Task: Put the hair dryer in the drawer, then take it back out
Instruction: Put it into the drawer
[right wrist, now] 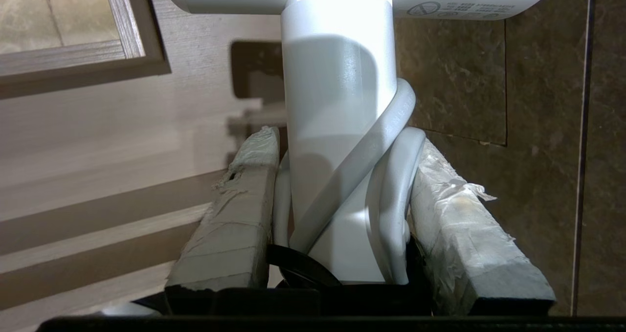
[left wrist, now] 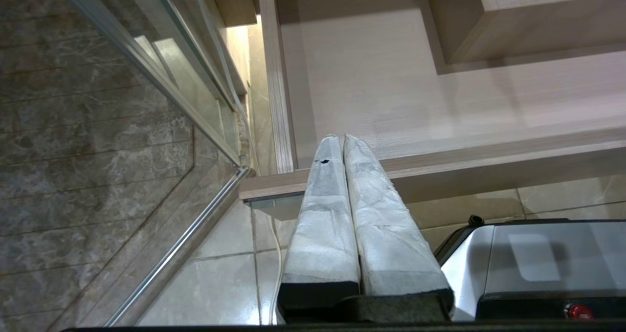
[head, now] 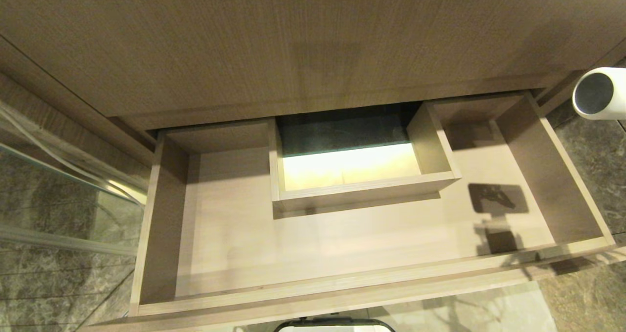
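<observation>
The light-wood drawer (head: 547,180) stands pulled out below me, its U-shaped floor bare around a rectangular cut-out (head: 362,190). At the right edge of the head view the white hair dryer (head: 599,93) shows its grey mouth, hanging beyond the drawer's right wall. In the right wrist view my right gripper (right wrist: 342,141) is shut on the hair dryer's handle (right wrist: 337,102), with the white cord (right wrist: 391,175) pinched in beside it and a black tie (right wrist: 293,268) at the base. My left gripper (left wrist: 338,139) is shut and holds nothing, hanging over the drawer's front left corner (left wrist: 274,180).
A taller wood panel (head: 293,43) rises behind the drawer. A glass screen with a metal rail (head: 63,175) stands at the left over dark stone tiles (head: 592,151). My own base (left wrist: 538,263) sits on pale floor tiles under the drawer's front.
</observation>
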